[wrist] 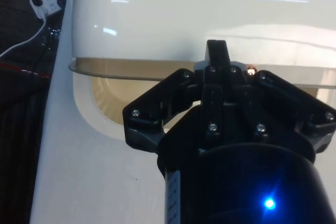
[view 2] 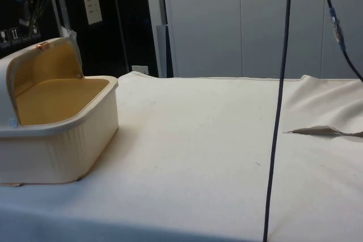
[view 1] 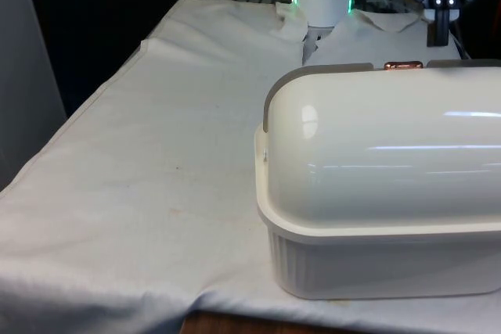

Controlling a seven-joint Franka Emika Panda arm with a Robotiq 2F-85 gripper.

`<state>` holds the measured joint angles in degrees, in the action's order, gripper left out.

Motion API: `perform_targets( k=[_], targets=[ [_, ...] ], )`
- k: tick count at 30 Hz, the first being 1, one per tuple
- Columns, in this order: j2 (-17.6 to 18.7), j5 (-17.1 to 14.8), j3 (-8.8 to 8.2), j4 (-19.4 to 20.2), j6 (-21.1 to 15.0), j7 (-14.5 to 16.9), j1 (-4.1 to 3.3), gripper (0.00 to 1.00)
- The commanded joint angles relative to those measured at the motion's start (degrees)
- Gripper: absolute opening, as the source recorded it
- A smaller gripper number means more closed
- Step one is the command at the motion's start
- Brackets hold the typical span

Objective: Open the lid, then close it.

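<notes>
Standing at the table's near corner on the front view's right, a cream bread box [view 1: 376, 263] has its domed lid [view 1: 383, 146] rolled back, the tan interior [view 2: 57, 97] exposed. The black gripper [wrist: 218, 56] hovers just above the lid's copper handle [view 1: 403, 65].

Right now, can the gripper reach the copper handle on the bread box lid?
Probably yes. In the wrist view the gripper sits right at the lid's raised edge, next to the copper handle, and nothing stands between them. The bread box is open.
</notes>
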<state>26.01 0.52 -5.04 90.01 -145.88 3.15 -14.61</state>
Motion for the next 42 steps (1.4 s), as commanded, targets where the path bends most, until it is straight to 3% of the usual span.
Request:
perform_targets(
  k=[1, 24, 42],
  targets=[
    [-0.17, 0.40, -0.29, 0.63, -0.97, -0.52, -0.29, 0.00],
    [1.55, 0.06, 0.11, 1.15, -2.35, -0.23, -0.52, 0.00],
    [0.86, 0.00, 0.17, 2.06, -1.55, -0.06, -0.57, 0.00]
  ],
)
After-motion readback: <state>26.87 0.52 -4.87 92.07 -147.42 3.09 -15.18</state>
